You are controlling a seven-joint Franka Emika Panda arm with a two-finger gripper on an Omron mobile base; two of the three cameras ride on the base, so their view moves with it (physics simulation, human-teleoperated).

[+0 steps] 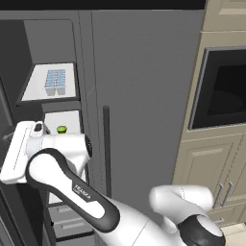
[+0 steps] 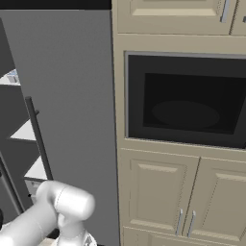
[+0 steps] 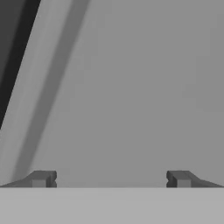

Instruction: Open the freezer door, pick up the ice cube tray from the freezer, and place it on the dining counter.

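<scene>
Tall narrow grey freezer (image 1: 29,43) stands open, so the first step appears done. Pale blue-white gridded ice cube tray (image 1: 55,81) rests unlifted on the upper white shelf (image 1: 36,89), toward its front. Pincer (image 3: 111,179) released, holding nothing; pickup and placement remain.

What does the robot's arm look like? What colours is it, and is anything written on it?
The arm is made of smooth, rounded white tubes joined by dark black bands at the joints. One black band carries small white lettering. The gripper ends in two small, blocky dark grey fingertips.
</scene>
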